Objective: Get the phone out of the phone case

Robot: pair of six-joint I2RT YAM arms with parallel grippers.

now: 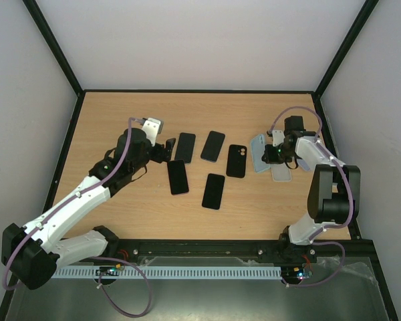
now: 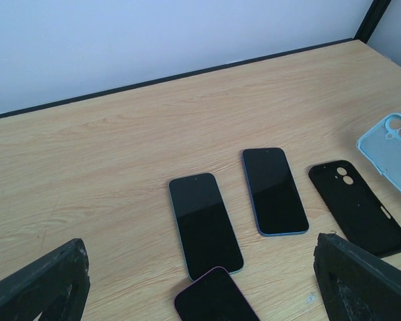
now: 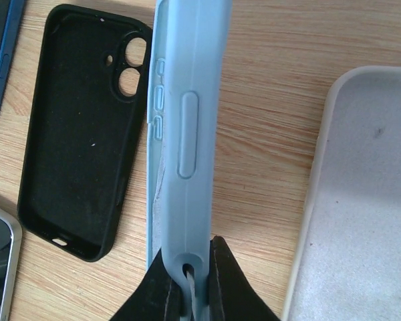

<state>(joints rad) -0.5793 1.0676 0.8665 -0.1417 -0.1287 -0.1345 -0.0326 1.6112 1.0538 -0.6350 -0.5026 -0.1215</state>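
While the table (image 1: 120, 114) fills the view, the left arm (image 1: 80, 194) reaches in from 8 o'clock and the right arm (image 1: 331, 194) from 4 o'clock. Four phones (image 1: 212, 146) lie flat, screens up, near centre. Black case (image 3: 80, 134), hollow side up, lies at 3 o'clock of the phones. Blue case (image 3: 190, 100) stands on edge at 3 o'clock of the black case, with the grey case (image 3: 361, 200) flat at its 5 o'clock. I cannot tell whether it holds a phone. Right gripper (image 3: 189, 267) is clenched on the blue case's bottom end. Left gripper (image 1: 167, 151) hangs spread wide, grasping nothing, at 9 o'clock of the phones.
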